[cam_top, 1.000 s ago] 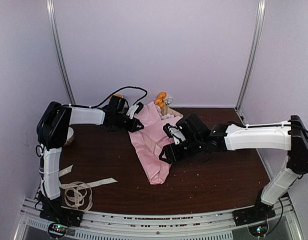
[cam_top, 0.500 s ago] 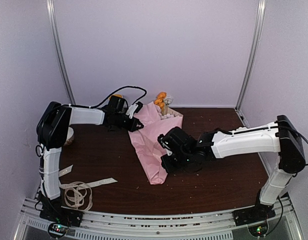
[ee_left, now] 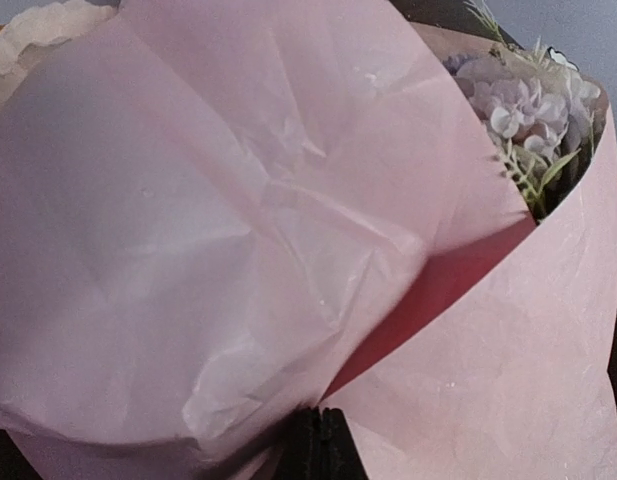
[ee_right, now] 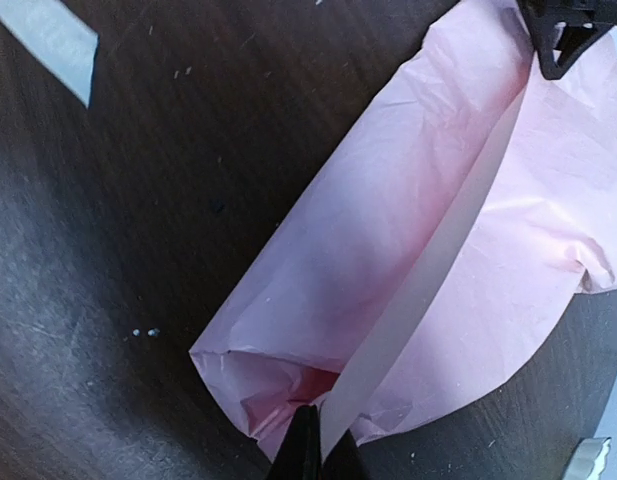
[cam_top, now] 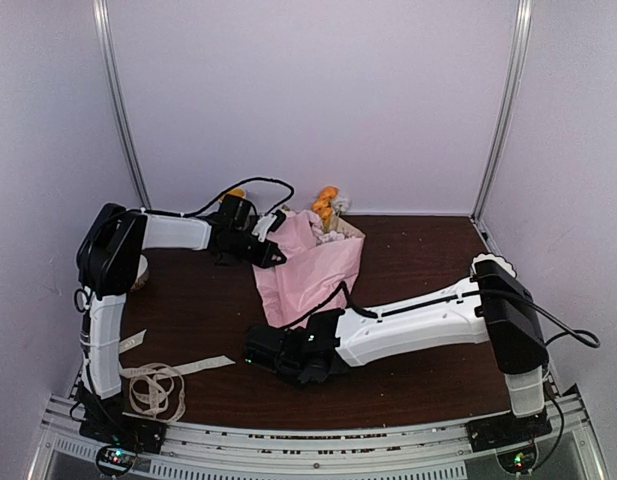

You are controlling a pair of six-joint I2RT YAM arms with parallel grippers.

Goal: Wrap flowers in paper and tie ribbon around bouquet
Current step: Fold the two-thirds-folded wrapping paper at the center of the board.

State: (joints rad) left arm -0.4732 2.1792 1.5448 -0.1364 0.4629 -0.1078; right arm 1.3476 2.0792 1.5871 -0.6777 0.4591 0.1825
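Right wrist, right pincer (ee_right: 310, 425) pinching paper (ee_right: 438, 250) tip

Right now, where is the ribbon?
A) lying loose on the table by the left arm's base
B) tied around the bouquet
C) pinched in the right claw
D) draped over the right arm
A: the ribbon lies in loose coils on the table next to the left arm's base.

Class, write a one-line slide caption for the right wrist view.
Right tool shut on the narrow end of the rolled pink paper, lying on the dark table; ribbon at top left.
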